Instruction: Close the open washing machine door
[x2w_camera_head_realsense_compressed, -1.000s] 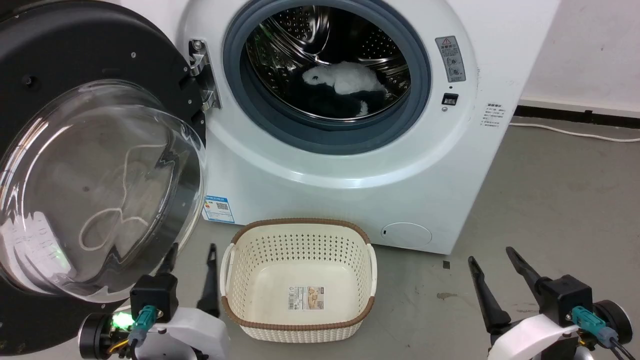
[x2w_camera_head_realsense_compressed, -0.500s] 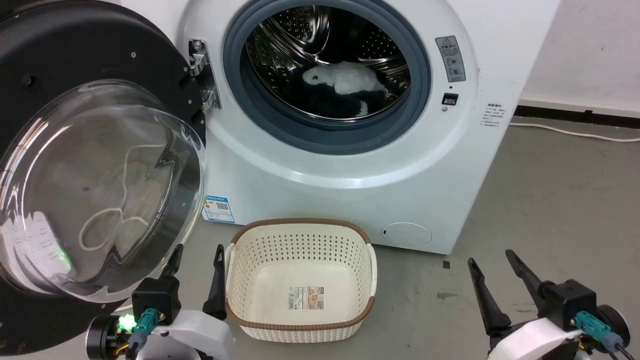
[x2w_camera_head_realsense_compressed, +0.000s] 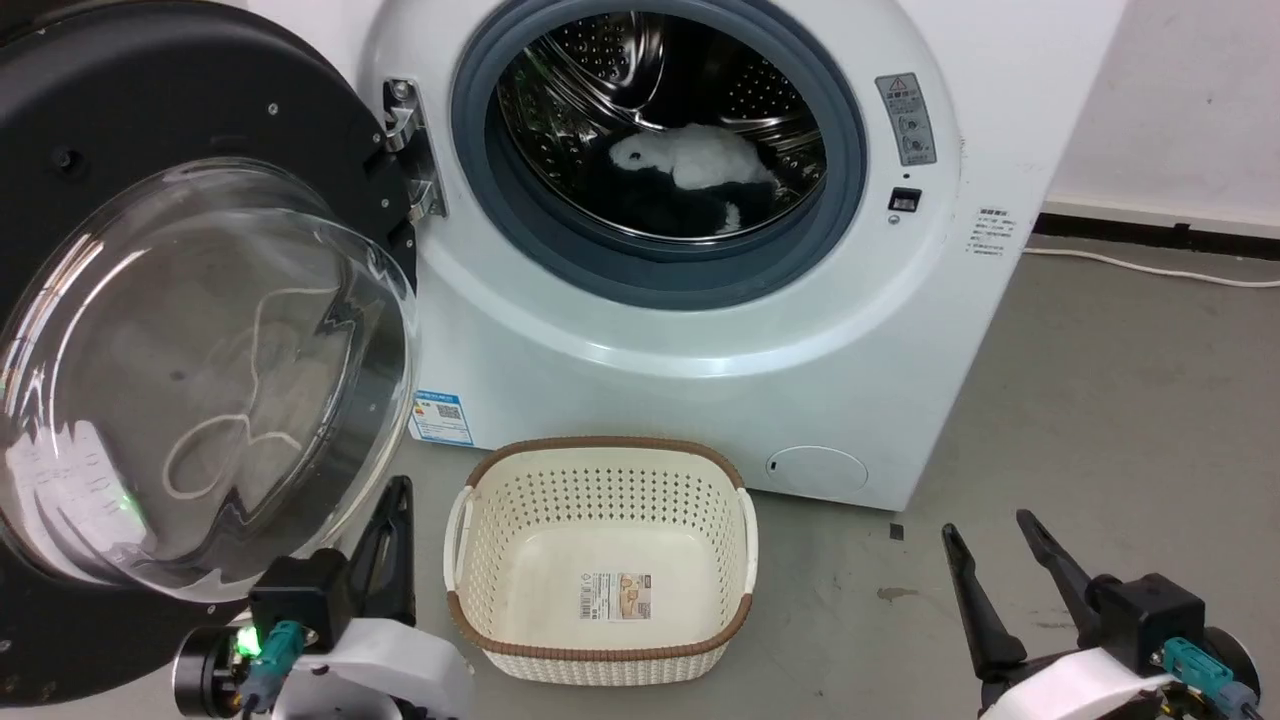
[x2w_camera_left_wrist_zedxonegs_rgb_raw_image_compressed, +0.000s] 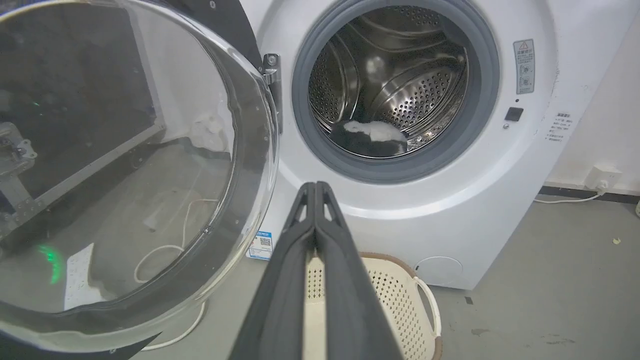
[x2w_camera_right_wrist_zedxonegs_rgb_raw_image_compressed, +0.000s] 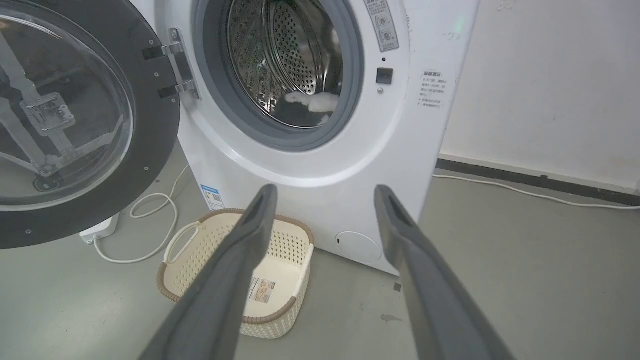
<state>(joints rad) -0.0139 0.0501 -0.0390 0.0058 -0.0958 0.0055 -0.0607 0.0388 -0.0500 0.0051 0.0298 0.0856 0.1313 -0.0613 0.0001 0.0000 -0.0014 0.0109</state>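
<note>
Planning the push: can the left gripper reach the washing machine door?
Probably yes: the left gripper, shut, sits by the lower edge of the washing machine door, nothing between; the basket lies aside.

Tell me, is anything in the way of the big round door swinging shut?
Nothing sticks out of the washing machine. The basket sits on the floor below the opening, apparently lower than the washing machine door, so probably clear. The shut left gripper is on the door's glass side, maybe in its path.
</note>
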